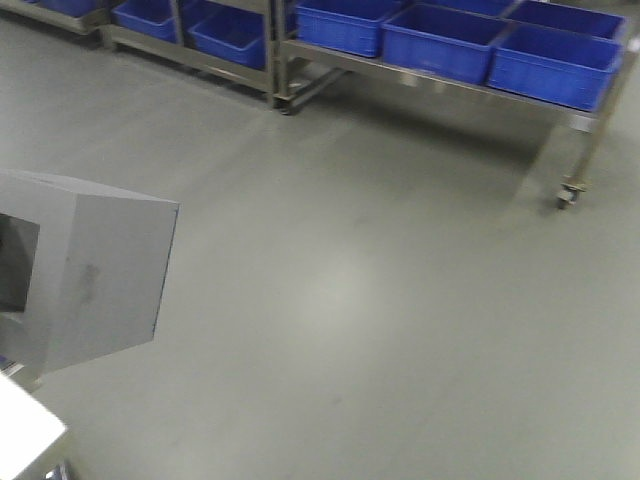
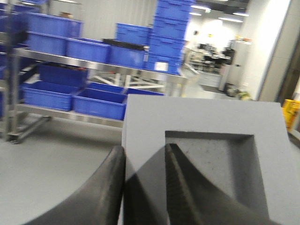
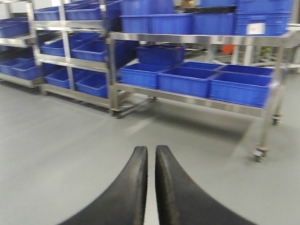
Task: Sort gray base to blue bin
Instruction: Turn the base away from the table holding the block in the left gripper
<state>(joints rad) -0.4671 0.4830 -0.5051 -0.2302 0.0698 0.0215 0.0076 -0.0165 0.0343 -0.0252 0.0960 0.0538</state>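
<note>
Clearly, the left tool (image 2: 144,150) was clamped on the base (image 2: 206,117). One dark finger lay against an outer side and the other sat inside the square recess, pinching the wall between them. The right tool (image 3: 151,149) was closed, its fingers almost touching, and held nothing. The base was up off the floor (image 1: 350,300), at the left edge of the front view, with its recess face turned toward the left wrist camera. It looked matte light gray and blocky, with plain flat sides and a darker, speckled recess bottom. Blue bins (image 1: 440,40) sat on a low rack (image 1: 585,150) ahead and to the right, well apart from the base across the gray floor. Judging by that, the left arm needed to carry the base forward and rightward before any release.
</note>
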